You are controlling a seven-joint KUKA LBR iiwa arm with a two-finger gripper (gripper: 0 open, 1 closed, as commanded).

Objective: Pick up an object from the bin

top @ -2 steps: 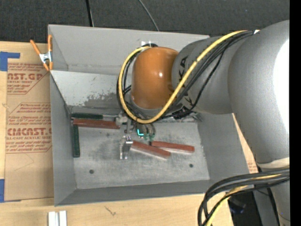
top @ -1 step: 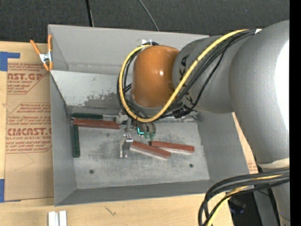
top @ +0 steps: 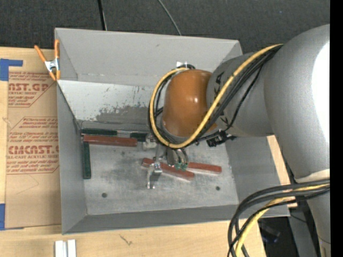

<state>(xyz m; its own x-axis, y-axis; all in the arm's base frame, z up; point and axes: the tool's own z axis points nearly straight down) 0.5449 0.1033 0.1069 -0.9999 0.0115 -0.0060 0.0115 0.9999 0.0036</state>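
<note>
My gripper is low over the middle of the bin floor, under the arm's orange cover. It stands right at the left end of a red-brown flat stick that lies across the floor toward the right. A small green piece shows beside that stick, close under the gripper. To the left lies a second red-brown stick, apart from the gripper.
A dark green stick lies along the back wall behind the left red-brown stick. Another dark green stick lies lengthwise near the bin's left wall. The arm covers the bin's right back part.
</note>
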